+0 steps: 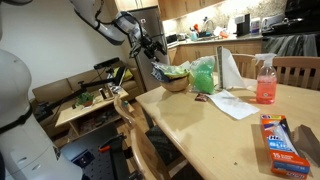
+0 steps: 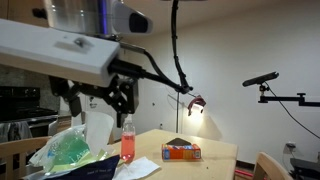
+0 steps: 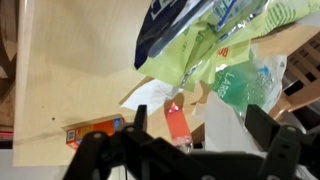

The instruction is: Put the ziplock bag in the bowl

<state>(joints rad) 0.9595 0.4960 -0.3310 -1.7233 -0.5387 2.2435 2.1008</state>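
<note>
Black gripper (image 3: 200,120) fingers stand spread and empty in my wrist view, high up and to one side of the ziplock bag (image 1: 172,70), which seems heaped beside the bowl (image 1: 180,86) near the table (image 1: 220,140) edge. I'd move slowly near it, so neither finger snags the plastic.

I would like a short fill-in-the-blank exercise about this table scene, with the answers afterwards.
1. The ziplock bag holds something ____ in colour.
2. The box lying on the table is orange and ____.
3. In the wrist view the gripper is ____.
Missing words: green; blue; open.
</note>
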